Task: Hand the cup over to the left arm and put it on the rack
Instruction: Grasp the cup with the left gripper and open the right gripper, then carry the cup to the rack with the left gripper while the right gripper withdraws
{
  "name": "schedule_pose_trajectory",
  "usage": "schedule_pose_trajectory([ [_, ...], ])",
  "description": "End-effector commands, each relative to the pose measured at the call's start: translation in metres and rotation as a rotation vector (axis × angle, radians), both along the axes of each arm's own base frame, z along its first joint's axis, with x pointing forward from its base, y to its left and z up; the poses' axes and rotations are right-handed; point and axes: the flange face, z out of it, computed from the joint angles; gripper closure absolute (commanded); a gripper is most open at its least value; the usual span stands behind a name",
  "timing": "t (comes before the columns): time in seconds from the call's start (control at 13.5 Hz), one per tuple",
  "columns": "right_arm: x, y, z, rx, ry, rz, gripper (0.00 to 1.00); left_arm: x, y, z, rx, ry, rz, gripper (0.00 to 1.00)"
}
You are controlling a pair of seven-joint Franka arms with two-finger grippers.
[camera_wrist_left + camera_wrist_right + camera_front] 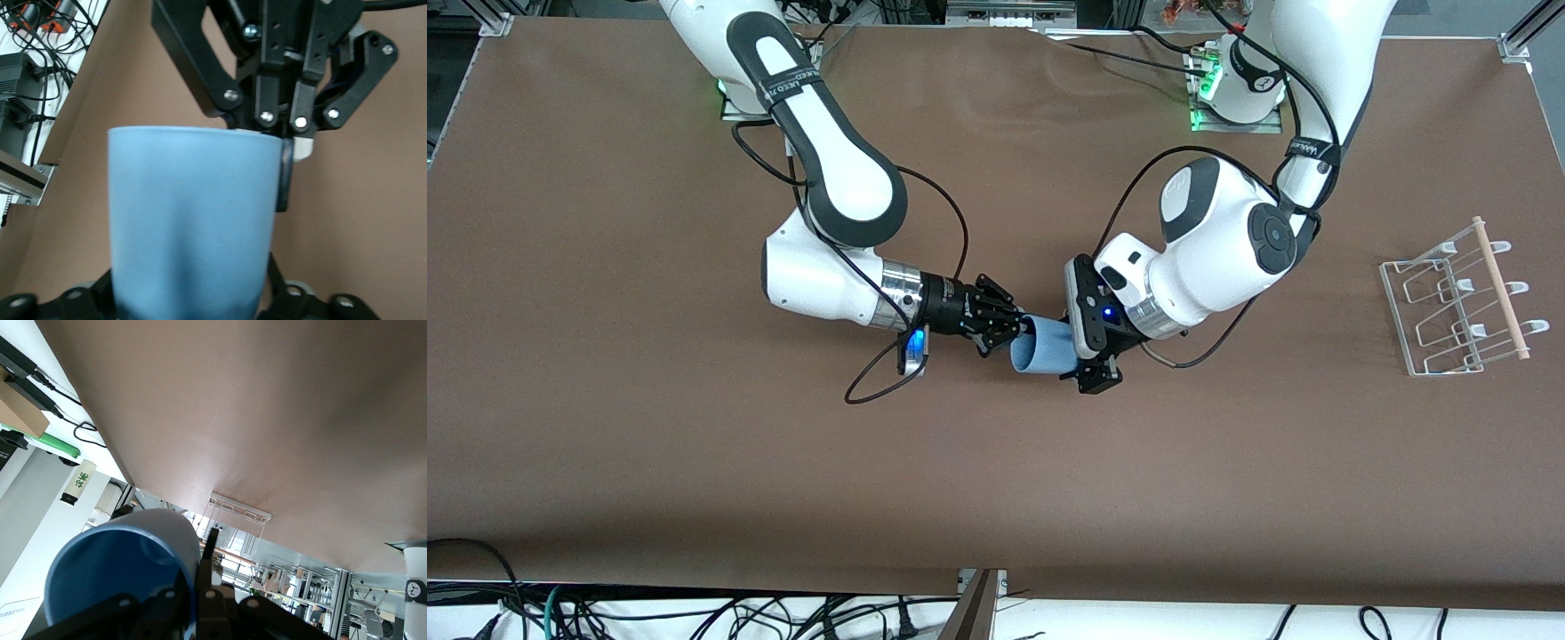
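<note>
Cup: small light-blue plastic tumbler [1042, 347], held in the air over mid-table, lying sideways between both tools.
Axis: runs tool to tool, mouth toward the right arm.
Right tool [1005, 327]: pinching the rim wall.
Left tool [1089, 351]: around the base end; grip cannot be told.
Rack: white wire rack [1458, 302] at the left arm's end.
</note>
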Motion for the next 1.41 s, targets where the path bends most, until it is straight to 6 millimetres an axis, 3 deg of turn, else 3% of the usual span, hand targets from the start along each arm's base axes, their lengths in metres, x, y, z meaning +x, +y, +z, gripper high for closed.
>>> schedule_pose_trajectory([
  [0.0, 0.011, 0.000, 0.018, 0.027, -0.031, -0.047, 1.00, -0.011, -0.016, -0.004, 0.011, 0.041, -0.025, 0.82],
  [0.3, 0.011, -0.001, 0.019, 0.026, -0.035, -0.045, 1.00, -0.005, 0.009, 0.010, 0.024, 0.061, -0.016, 0.98],
  [0.52, 0.014, -0.004, 0.020, 0.026, -0.036, -0.051, 0.12, 0.005, 0.055, 0.032, 0.063, 0.102, 0.001, 1.00],
  [0.59, 0.014, -0.005, 0.021, 0.026, -0.036, -0.052, 0.00, 0.010, 0.077, 0.033, 0.083, 0.130, 0.015, 1.00],
  [0.81, 0.036, -0.036, 0.035, 0.044, -0.026, -0.088, 0.00, 0.018, 0.142, 0.065, 0.178, 0.193, 0.012, 1.00],
  [0.96, 0.053, -0.072, 0.039, 0.037, -0.026, -0.041, 0.00, 0.017, 0.203, 0.082, 0.339, 0.225, 0.026, 1.00],
  [1.11, 0.065, -0.106, 0.039, -0.015, -0.053, 0.009, 0.00, 0.007, 0.246, 0.106, 0.491, 0.216, 0.005, 1.00],
  [1.33, 0.068, -0.118, 0.043, -0.023, -0.095, 0.040, 0.00, -0.005, 0.301, 0.119, 0.855, 0.230, -0.054, 1.00],
])
